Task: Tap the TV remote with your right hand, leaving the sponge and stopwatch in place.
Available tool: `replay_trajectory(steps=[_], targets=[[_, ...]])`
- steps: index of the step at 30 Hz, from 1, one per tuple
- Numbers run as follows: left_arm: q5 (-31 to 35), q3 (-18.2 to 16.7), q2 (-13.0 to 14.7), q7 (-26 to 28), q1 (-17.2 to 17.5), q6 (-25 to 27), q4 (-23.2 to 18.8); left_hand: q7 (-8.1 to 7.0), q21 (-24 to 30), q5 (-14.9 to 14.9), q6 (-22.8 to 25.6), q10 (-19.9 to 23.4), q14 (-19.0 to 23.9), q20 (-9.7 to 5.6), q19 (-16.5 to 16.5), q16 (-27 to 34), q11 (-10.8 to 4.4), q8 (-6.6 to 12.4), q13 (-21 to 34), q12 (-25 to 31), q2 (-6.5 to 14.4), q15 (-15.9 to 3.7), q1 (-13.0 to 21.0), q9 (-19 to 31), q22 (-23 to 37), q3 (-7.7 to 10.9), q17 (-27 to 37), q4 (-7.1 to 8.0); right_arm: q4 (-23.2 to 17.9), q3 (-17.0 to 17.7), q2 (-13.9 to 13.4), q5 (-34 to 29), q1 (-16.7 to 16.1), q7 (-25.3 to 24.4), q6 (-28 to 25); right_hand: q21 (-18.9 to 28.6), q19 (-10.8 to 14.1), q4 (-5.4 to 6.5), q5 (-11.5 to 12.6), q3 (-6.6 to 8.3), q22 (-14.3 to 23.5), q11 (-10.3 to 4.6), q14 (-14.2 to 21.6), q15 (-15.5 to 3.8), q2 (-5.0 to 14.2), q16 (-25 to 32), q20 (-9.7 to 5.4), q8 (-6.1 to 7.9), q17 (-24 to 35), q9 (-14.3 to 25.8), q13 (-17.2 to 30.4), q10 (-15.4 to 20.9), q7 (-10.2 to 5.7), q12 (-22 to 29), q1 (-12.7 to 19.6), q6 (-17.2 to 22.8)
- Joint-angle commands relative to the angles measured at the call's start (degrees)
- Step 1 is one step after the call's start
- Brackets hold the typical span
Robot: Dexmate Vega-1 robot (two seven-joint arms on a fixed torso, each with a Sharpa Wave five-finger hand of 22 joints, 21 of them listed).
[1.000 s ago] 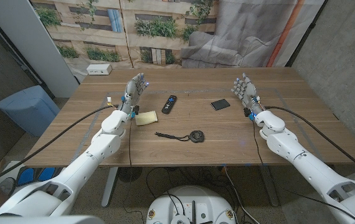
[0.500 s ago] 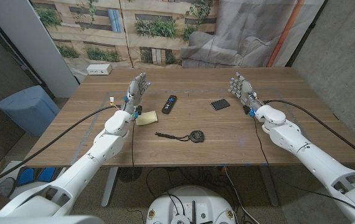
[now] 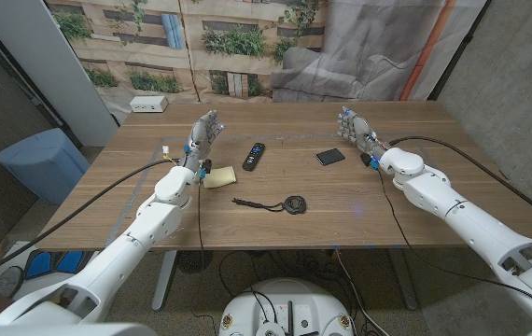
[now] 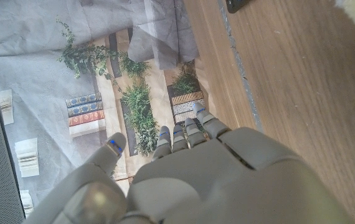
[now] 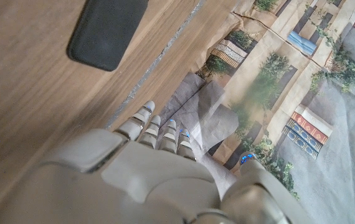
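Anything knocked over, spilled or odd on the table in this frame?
Nothing stands out. The TV remote, sponge, stopwatch with its cord, and a dark flat phone-like object all lie flat and apart on the table. Both robot hands, left and right, hold nothing.

The head view looks steeply down from above the near edge of the brown wooden table (image 3: pixel 341 201), facing the far wall's printed backdrop, taking in the whole tabletop from a moderate distance. The left wrist view sits close behind the pale grey left hand (image 4: pixel 184 180), looking along its palm past the table's far edge (image 4: pixel 230 74). The right wrist view sits equally close behind the pale grey right hand (image 5: pixel 152 180). It shares with the head view the flat black rectangular device (image 5: pixel 106 31) (image 3: pixel 330 156) on the wood.
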Motion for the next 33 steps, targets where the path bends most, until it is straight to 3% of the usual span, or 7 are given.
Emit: replay_trajectory(steps=[1,12,21,33], targets=[[-2.2,-1.1,1.9,0.3,1.7,3.5,-3.4,-0.21,0.1,0.1,0.2,-0.1,0.2,0.00,0.3,0.0,0.06,-0.09,0.3,0.0,6.1,0.06,0.4,0.2,0.2,0.33,0.2,-0.08,-7.0,-3.1,-2.6,-8.3,1.6,-4.3,-6.8,0.3,-0.1,-0.40,0.5,0.11,0.2,-0.27,-0.2,-0.37,0.73,-0.1,-0.18,0.17,0.0,0.2,0.2,0.6,-0.45,0.2,0.5,0.0],[-4.5,-2.1,3.1,1.2,3.4,6.7,-6.4,-0.27,0.1,0.1,0.0,-0.1,0.2,-0.02,0.2,0.0,-0.02,-0.17,0.3,0.0,6.1,0.01,0.5,0.2,0.2,0.25,0.2,-0.21,-13.7,-7.6,-4.5,-19.8,4.1,-7.6,-15.5,0.4,-0.1,-0.69,0.6,0.18,0.2,-0.65,-0.1,-0.62,1.13,-0.1,-0.37,0.30,-0.3,0.2,0.2,0.6,-0.67,0.2,0.8,0.4],[-5.3,-2.4,4.0,1.6,4.2,8.5,-8.0,-0.30,0.1,0.0,0.1,-0.1,0.3,-0.07,0.2,0.0,0.06,-0.16,0.3,0.0,6.0,-0.03,0.4,0.2,0.2,0.23,0.2,-0.18,-15.3,-12.4,-4.4,-29.8,7.9,-6.5,-20.4,0.3,-0.4,-0.98,0.6,0.32,0.2,-1.21,-0.1,-1.13,1.58,-0.2,-0.69,0.34,-0.5,0.2,0.1,0.5,-1.05,0.2,1.2,0.6],[-6.1,-3.0,5.5,2.3,5.6,10.3,-10.6,-0.35,0.1,0.0,-0.2,-0.3,0.2,-0.10,0.2,0.0,0.09,-0.25,0.3,-0.1,5.9,-0.03,0.4,0.2,0.2,0.18,0.2,-0.22,-15.4,-19.0,-3.2,-42.9,14.0,-1.3,-25.2,0.2,-1.0,-1.12,0.5,0.27,0.2,-1.57,-0.4,-1.44,1.94,-0.2,-0.94,0.37,-0.6,0.2,0.1,0.3,-1.85,0.0,1.2,0.9]])
